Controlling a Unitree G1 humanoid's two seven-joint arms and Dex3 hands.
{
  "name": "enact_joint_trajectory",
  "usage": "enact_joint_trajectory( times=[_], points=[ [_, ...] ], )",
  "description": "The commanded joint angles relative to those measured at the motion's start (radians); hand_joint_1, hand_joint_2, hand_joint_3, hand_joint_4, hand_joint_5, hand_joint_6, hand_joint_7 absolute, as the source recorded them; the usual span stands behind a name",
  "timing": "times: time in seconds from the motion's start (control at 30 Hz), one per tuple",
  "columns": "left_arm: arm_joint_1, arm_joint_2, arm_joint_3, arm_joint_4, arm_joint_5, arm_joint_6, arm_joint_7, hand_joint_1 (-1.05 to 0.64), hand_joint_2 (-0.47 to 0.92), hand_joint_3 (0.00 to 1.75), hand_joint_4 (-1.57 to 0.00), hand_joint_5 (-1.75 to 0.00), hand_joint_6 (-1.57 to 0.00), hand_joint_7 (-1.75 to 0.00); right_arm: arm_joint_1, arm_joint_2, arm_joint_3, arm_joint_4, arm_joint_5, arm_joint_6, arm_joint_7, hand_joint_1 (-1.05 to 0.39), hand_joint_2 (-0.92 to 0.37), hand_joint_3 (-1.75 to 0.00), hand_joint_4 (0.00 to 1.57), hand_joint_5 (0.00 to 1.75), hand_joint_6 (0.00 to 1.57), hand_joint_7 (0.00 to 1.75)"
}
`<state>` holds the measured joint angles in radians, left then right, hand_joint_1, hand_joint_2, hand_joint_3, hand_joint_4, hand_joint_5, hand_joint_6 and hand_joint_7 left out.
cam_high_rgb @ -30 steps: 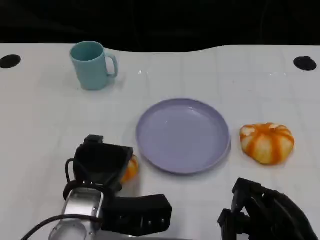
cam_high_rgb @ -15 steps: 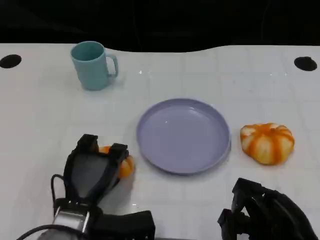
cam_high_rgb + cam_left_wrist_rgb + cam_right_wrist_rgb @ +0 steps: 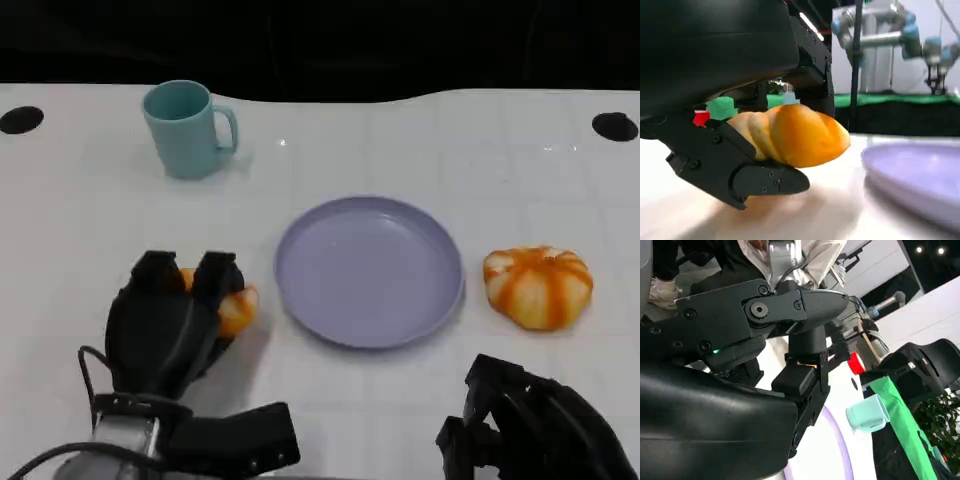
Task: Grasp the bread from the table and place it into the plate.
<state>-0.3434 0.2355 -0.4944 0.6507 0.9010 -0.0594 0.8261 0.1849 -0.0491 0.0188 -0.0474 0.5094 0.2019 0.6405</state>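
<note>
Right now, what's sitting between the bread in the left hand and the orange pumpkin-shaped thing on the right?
The round lavender plate lies between the golden bread roll and the orange-and-white pumpkin-shaped thing, as the head view shows.

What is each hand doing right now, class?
Left hand: grips the bread.
Right hand: fingers curled in, holding nothing.

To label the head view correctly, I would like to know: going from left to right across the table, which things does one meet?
Left hand holding the small bread → purple plate → round orange-and-white bread. The teal mug stands farther back, above the left hand, so it has no clear place in this order.
</note>
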Motion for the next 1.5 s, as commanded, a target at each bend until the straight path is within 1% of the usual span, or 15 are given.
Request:
enact_joint_trajectory(
  times=[0.03, 0.17, 0.23, 0.3, 0.37, 0.43, 0.6, 0.8, 0.97, 1.07, 1.1, 1.17, 1.33, 1.5],
  points=[
    [0.026, 0.046, 0.040, -0.125, -0.012, 0.017, -0.038, -0.23, 0.40, 1.05, -0.91, -1.75, -0.65, -1.75, 0.004, -0.015, -0.017, -0.004, 0.012, 0.002, 0.002, -0.73, -0.92, -0.24, 0.90, 1.61, 0.78, 1.42],
    [0.036, 0.056, 0.079, -0.233, -0.026, 0.023, -0.080, -0.20, 0.32, 1.17, -0.95, -1.75, -0.70, -1.75, 0.003, -0.014, -0.017, 0.001, 0.008, -0.004, 0.006, -0.73, -0.92, -0.24, 0.89, 1.61, 0.77, 1.42],
    [0.038, 0.057, 0.091, -0.270, -0.035, 0.024, -0.103, -0.18, 0.31, 1.20, -0.96, -1.75, -0.71, -1.75, 0.004, -0.013, -0.016, 0.004, 0.005, -0.007, 0.006, -0.73, -0.92, -0.24, 0.89, 1.62, 0.76, 1.42],
    [0.030, 0.058, 0.098, -0.290, -0.036, 0.018, -0.114, -0.20, 0.29, 1.23, -0.98, -1.75, -0.72, -1.75, 0.007, -0.011, -0.015, 0.002, 0.009, -0.002, 0.004, -0.73, -0.92, -0.24, 0.89, 1.63, 0.77, 1.42],
    [0.023, 0.057, 0.106, -0.299, -0.045, 0.002, -0.121, -0.21, 0.26, 1.27, -0.98, -1.75, -0.73, -1.75, 0.008, -0.009, -0.016, -0.002, 0.016, 0.008, 0.002, -0.72, -0.92, -0.23, 0.88, 1.62, 0.77, 1.41],
    [0.011, 0.055, 0.112, -0.299, -0.058, -0.027, -0.126, -0.18, 0.23, 1.34, -1.00, -1.75, -0.74, -1.75, 0.009, -0.011, -0.015, -0.008, 0.016, 0.018, -0.004, -0.73, -0.92, -0.22, 0.88, 1.63, 0.78, 1.41],
    [-0.051, 0.036, 0.110, -0.289, -0.087, -0.053, -0.201, -0.20, 0.20, 1.44, -1.02, -1.75, -0.77, -1.72, 0.013, -0.014, -0.015, -0.017, 0.013, 0.025, -0.007, -0.73, -0.92, -0.22, 0.89, 1.63, 0.78, 1.41],
    [-0.110, 0.009, 0.087, -0.237, -0.098, -0.102, -0.247, -0.20, 0.25, 1.39, -1.00, -1.75, -0.75, -1.75, 0.014, -0.017, -0.017, -0.012, 0.014, 0.030, -0.003, -0.74, -0.92, -0.22, 0.88, 1.63, 0.79, 1.42],
    [-0.159, -0.012, 0.070, -0.167, -0.091, -0.152, -0.244, -0.20, 0.22, 1.35, -1.00, -1.75, -0.75, -1.75, 0.005, -0.009, -0.017, 0.001, 0.015, 0.035, -0.009, -0.73, -0.92, -0.19, 0.89, 1.61, 0.78, 1.40],
    [-0.192, -0.036, 0.054, -0.106, -0.086, -0.167, -0.231, -0.21, 0.23, 1.35, -1.00, -1.75, -0.76, -1.72, 0.002, -0.010, -0.016, 0.007, 0.008, 0.029, -0.007, -0.74, -0.92, -0.19, 0.89, 1.60, 0.78, 1.40],
    [-0.201, -0.045, 0.050, -0.086, -0.086, -0.170, -0.226, -0.22, 0.24, 1.34, -1.00, -1.75, -0.79, -1.67, 0.001, -0.011, -0.015, 0.009, 0.005, 0.025, -0.005, -0.74, -0.92, -0.20, 0.90, 1.59, 0.79, 1.40],
    [-0.216, -0.060, 0.043, -0.053, -0.085, -0.179, -0.214, -0.22, 0.24, 1.33, -1.00, -1.75, -0.81, -1.65, 0.000, -0.011, -0.013, 0.011, 0.003, 0.021, -0.002, -0.75, -0.92, -0.21, 0.91, 1.59, 0.79, 1.41],
    [-0.275, -0.100, 0.007, 0.052, -0.068, -0.198, -0.210, -0.23, 0.26, 1.27, -1.00, -1.75, -0.76, -1.73, 0.001, -0.010, -0.010, 0.007, 0.002, 0.021, 0.000, -0.74, -0.92, -0.22, 0.91, 1.57, 0.79, 1.41],
    [-0.344, -0.137, -0.029, 0.165, -0.068, -0.215, -0.220, -0.24, 0.27, 1.22, -0.97, -1.75, -0.73, -1.75, 0.009, -0.007, -0.011, -0.008, 0.009, 0.029, -0.005, -0.73, -0.92, -0.21, 0.91, 1.58, 0.79, 1.41]
  ],
)
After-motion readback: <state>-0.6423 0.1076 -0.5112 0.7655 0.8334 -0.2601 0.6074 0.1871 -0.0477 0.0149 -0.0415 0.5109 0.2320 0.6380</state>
